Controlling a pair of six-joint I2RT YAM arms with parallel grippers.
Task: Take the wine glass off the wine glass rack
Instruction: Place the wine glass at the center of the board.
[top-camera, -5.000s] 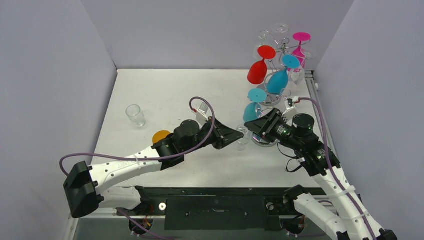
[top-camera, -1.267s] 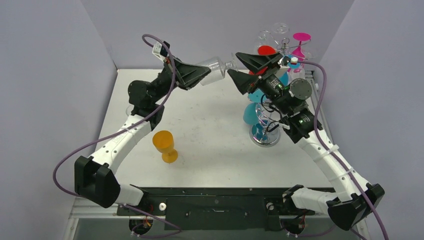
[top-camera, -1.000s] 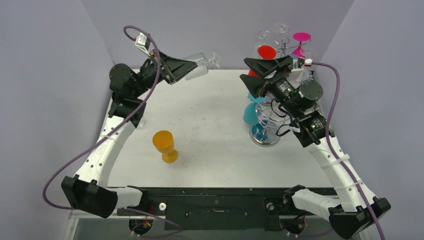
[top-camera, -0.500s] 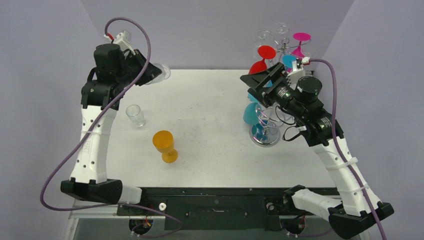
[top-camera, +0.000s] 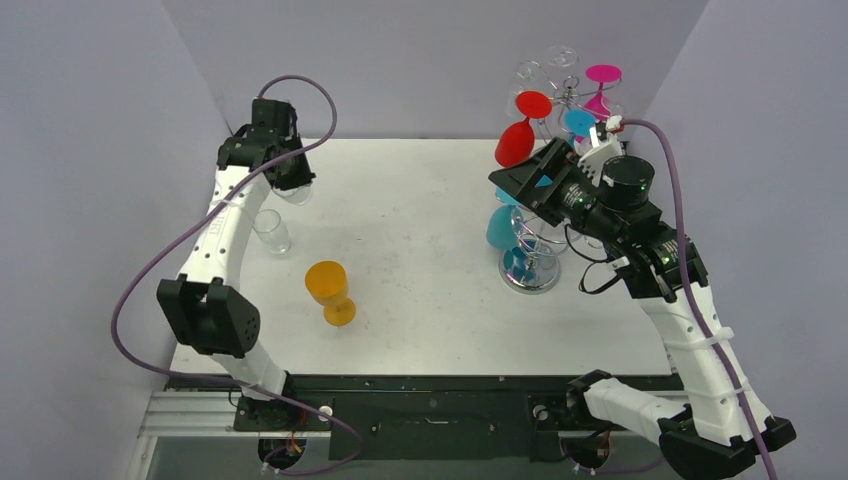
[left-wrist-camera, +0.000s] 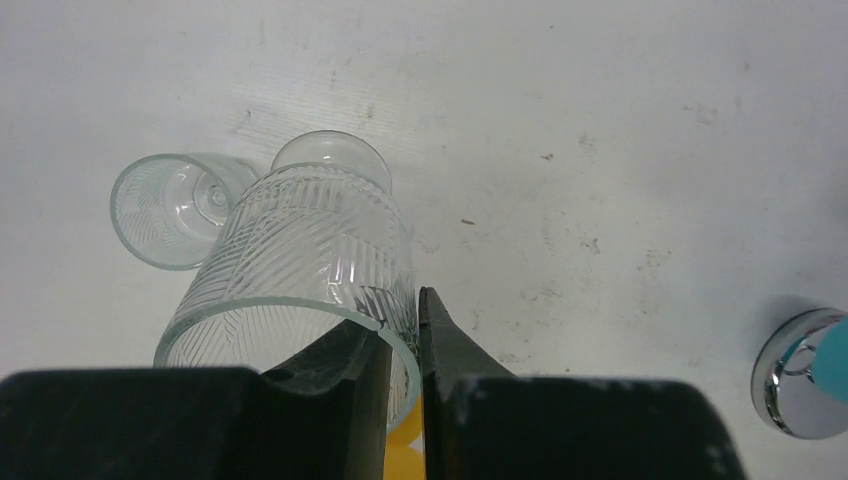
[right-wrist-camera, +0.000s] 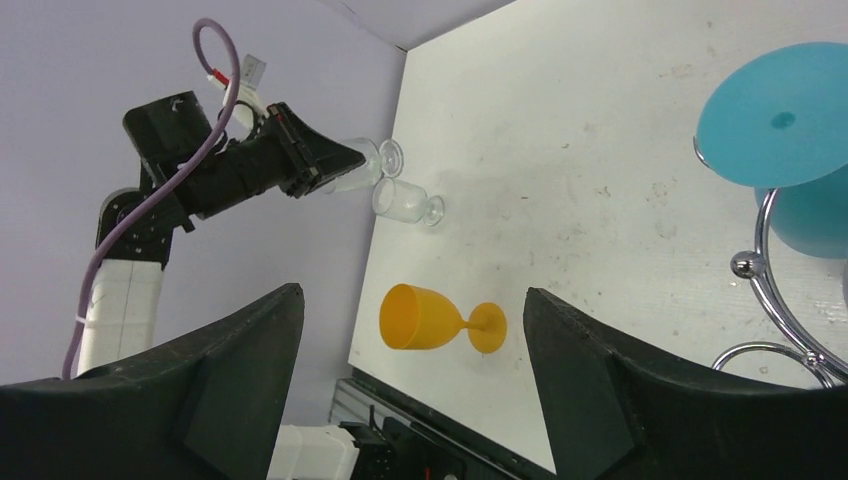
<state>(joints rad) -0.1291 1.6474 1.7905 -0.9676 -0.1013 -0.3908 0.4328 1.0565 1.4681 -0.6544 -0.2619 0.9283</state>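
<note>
A: Status on the wine glass job?

B: Judging it's at the set-down step. Glass is off the rack and in the air over the bench.

A: Layout, near to far?

B: An orange glass (top-camera: 328, 290) stands upright toward the near-left part of the bench (top-camera: 430, 330). Behind it, by the left edge, a second clear glass (top-camera: 270, 230) stands upright. Further back, near the far-left corner, the left pincer (left-wrist-camera: 405, 320) is clamped on the rim of the wine glass (left-wrist-camera: 310, 250), one finger inside the bowl and one outside. Bowl is up, foot down and tilted. Can't tell if the foot touches the bench.

A: Right side?

B: The rack (top-camera: 528, 275) sits by the right edge toward the far-right corner, with coloured glasses (top-camera: 513, 147) hanging on it. The right pincer (top-camera: 530, 180) hovers in front of it, jaws spread wide, holding nothing.

A: Next move?

B: My read: level the glass and lower it until the foot sits flat. Release only then. From the wrist view the second clear glass is just beside the held one, so it probably needs a spot a bit clear of that. Thin rim grip, so a slow descent looks safer.
</note>
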